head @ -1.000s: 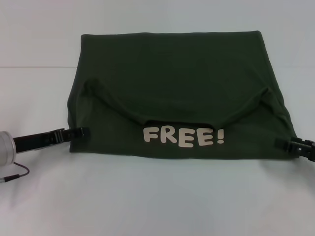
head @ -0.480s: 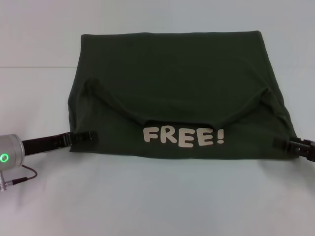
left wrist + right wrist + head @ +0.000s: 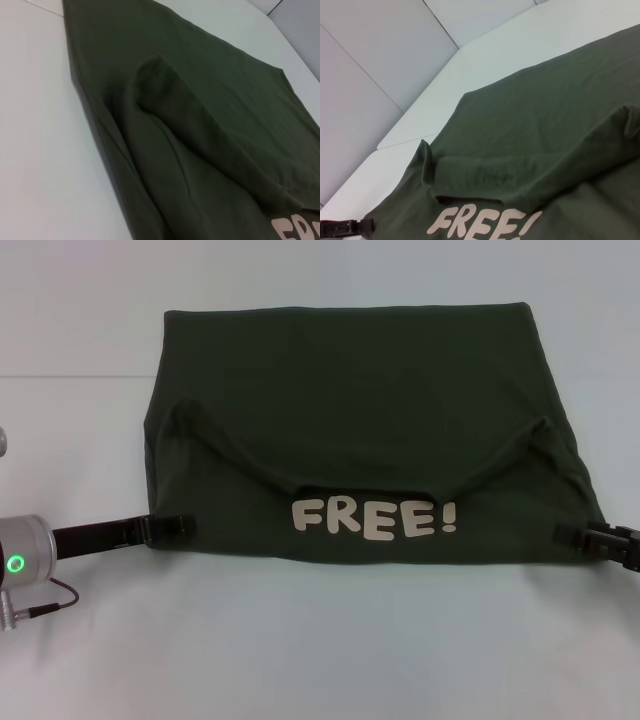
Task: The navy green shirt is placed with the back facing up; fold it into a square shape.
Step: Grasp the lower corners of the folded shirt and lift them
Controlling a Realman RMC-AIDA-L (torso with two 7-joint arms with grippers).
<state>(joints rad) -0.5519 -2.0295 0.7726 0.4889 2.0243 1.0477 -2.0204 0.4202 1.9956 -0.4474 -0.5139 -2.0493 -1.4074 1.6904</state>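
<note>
The navy green shirt (image 3: 350, 410) lies flat on the white table (image 3: 320, 650). Its near part is folded back over itself, so the cream lettering "FREE!" (image 3: 372, 518) faces up along the near edge. My left gripper (image 3: 172, 527) lies low at the shirt's near left corner, its tip overlapping the cloth edge. At the near right corner my right gripper (image 3: 578, 535) hovers open above the edge. The left wrist view shows a folded sleeve ridge of the shirt (image 3: 200, 125). In the right wrist view the shirt (image 3: 545, 125) fills the lower right of the frame, with the left gripper (image 3: 347, 227) at its near left corner.
My left wrist's silver housing (image 3: 22, 555), with a green light, and a thin cable (image 3: 45, 602) lie on the table's left side. Bare white table surrounds the shirt, and a grey wall (image 3: 370, 75) rises beyond the far table edge.
The left gripper slid in from the left onto the shirt's corner and shifted nearer to me. The right gripper stayed put. The shirt's near left edge has shifted slightly right; the rest has not moved.
</note>
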